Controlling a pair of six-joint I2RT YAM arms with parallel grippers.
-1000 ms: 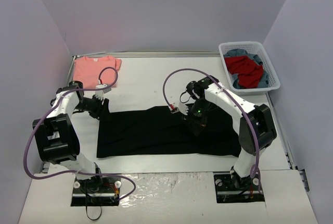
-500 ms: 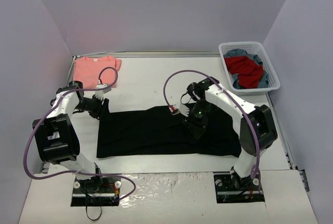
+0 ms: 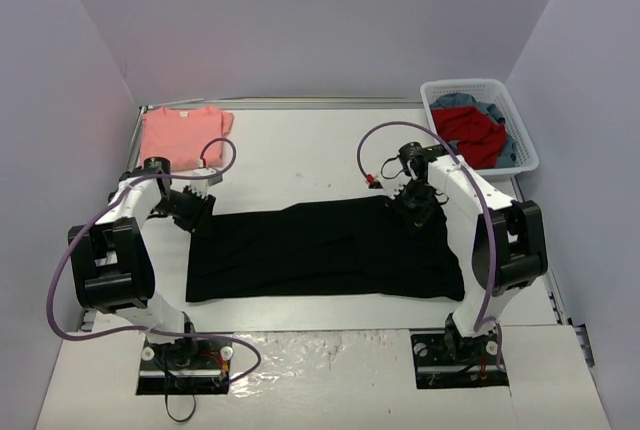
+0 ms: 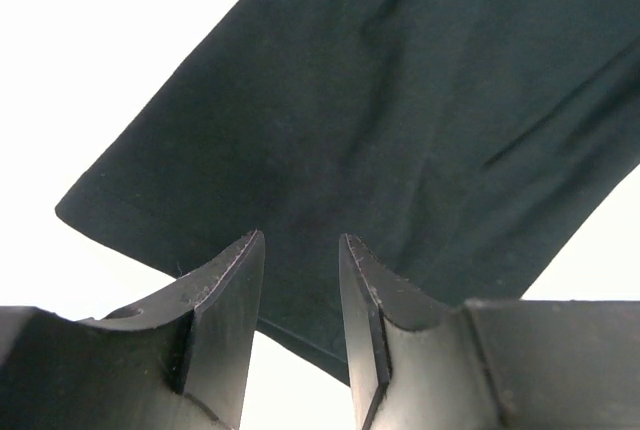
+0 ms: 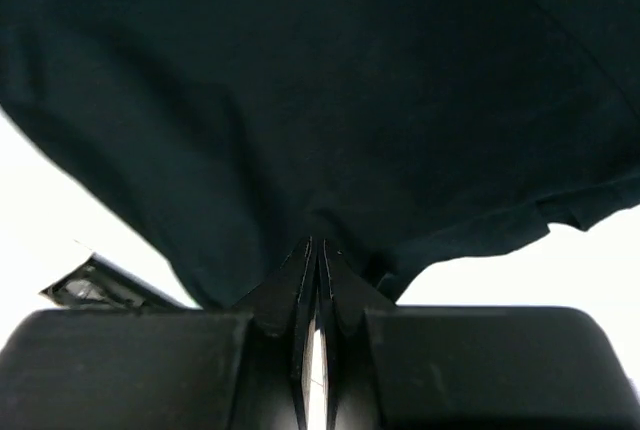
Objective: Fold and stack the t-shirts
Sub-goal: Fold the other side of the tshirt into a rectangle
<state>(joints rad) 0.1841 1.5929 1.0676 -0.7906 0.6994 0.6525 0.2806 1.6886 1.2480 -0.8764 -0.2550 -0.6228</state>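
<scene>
Folding and stacking, early stage. The pink t-shirt [image 3: 183,133] lies as a compact folded square at the far left corner of the bench [image 3: 300,150], apparently finished and marking the stack site. The black t-shirt [image 3: 320,255] lies spread in a broad flat rectangle across the middle of the bench, with no clear fold made. The left fingers [image 4: 235,270] stand parted over its far left corner, clamping nothing visible. The right fingers [image 5: 335,290] are clenched, and cloth gathers to their tips, so they appear to pinch its far edge toward the right. A basket [image 3: 432,110] at the far right holds red and blue garments. Remaining, by this view: folding the black t-shirt and stacking it with the pink one.
</scene>
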